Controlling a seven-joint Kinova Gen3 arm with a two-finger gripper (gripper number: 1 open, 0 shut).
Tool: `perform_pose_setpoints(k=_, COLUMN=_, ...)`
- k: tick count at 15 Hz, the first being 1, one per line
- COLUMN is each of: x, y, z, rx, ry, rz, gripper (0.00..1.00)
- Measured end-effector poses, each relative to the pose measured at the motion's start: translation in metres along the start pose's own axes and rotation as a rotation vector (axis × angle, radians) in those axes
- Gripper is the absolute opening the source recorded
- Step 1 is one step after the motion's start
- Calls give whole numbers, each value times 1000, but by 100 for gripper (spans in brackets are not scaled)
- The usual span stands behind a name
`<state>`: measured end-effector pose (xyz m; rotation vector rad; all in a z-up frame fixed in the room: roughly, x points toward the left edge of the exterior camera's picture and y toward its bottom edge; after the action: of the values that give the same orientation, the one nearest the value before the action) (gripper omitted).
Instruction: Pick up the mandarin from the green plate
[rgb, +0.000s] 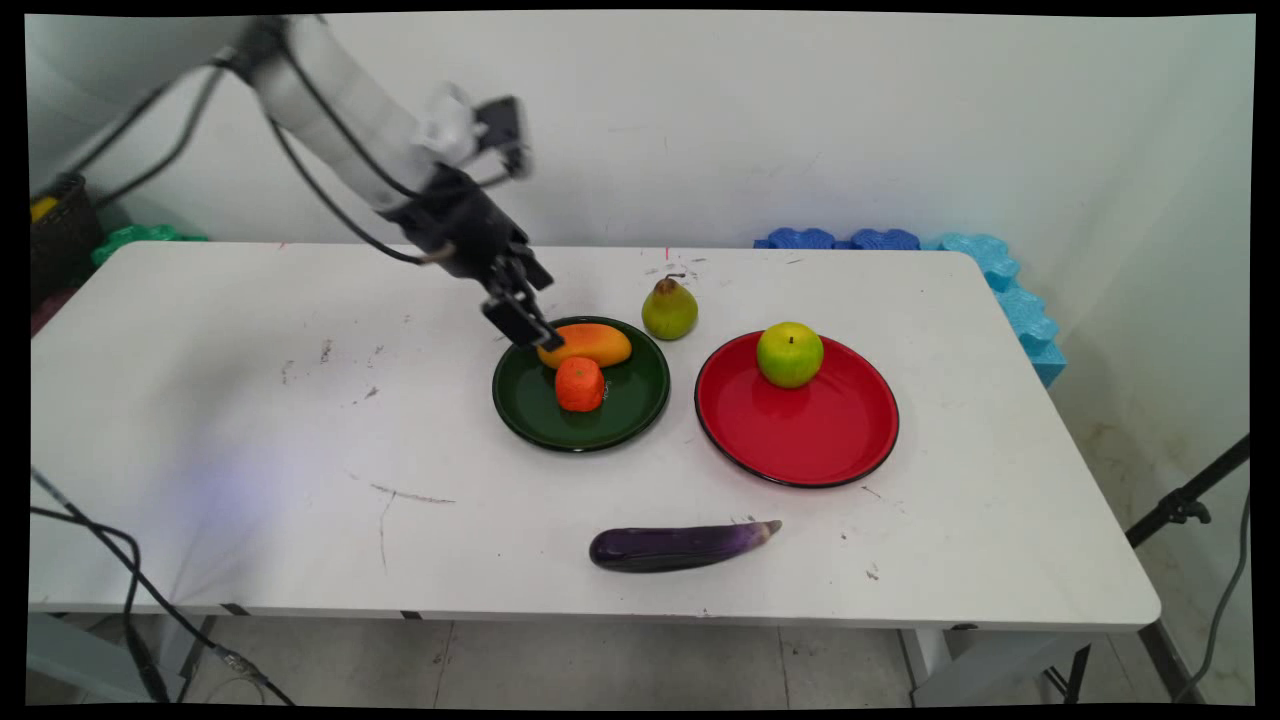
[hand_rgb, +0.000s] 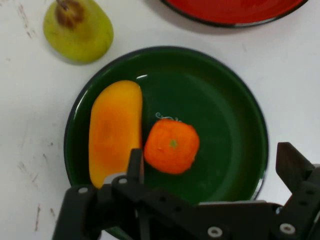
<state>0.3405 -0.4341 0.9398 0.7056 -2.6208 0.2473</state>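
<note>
A white table holds two plates side by side near its middle. The black gripper hangs well above the left edge of the dark green plate, its two fingers spread wide apart and holding nothing. In the hand view one fingertip sits just beside the mango, the other fingertip over the plate's opposite rim. The orange-yellow mango lies on the far part of the green plate, with a round orange just nearer. A green pear stands on the table just beyond this plate. To the right, a red plate carries a green apple at its far edge. A purple eggplant lies near the table's front edge
</note>
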Motion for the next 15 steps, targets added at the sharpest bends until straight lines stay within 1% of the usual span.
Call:
perform_pose_setpoints(k=3, x=10, y=-4, z=38, rx=0, ry=-53, rz=15, gripper=100)
perform_pose_setpoints(k=6, x=15, y=-7, z=74, rx=-7, ry=-98, rz=29, gripper=100)
perform_pose_setpoints(k=11, x=15, y=-9, z=107, rx=-25, ry=-140, rz=61, gripper=100)
perform_pose_setpoints(k=15, x=17, y=-11, z=126, rx=-33, ry=-150, rz=95, gripper=100)
